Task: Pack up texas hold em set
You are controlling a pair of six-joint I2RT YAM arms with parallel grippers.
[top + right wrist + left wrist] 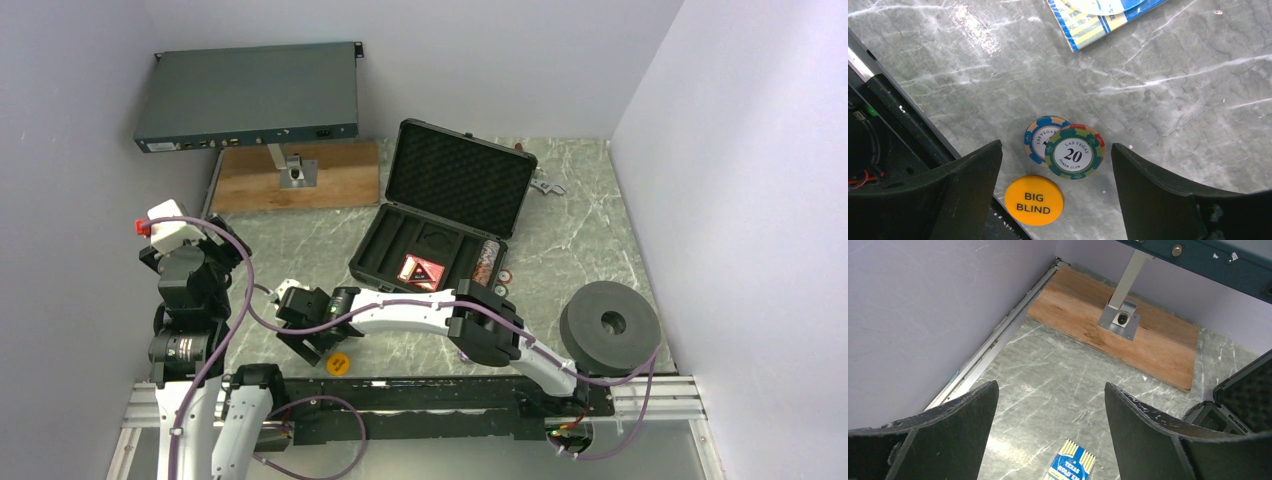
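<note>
Right gripper (1055, 146), fingers spread, hanging above two chips (1074, 151).
Orange disc (1034, 200) lies at the table (1173, 100) edge; my left gripper (1051, 385) gapes near the wall (923, 315).

Case (420, 240) lay open on the table (590, 215), rack box (248, 97) behind-left of it, two overlapping chips (1074, 151) before it, disc (1034, 200) just beside them

White+blk arm links (400, 312), purple cables (248, 280), matte blk wedge fingers (963, 190), scuffed edges.
</note>
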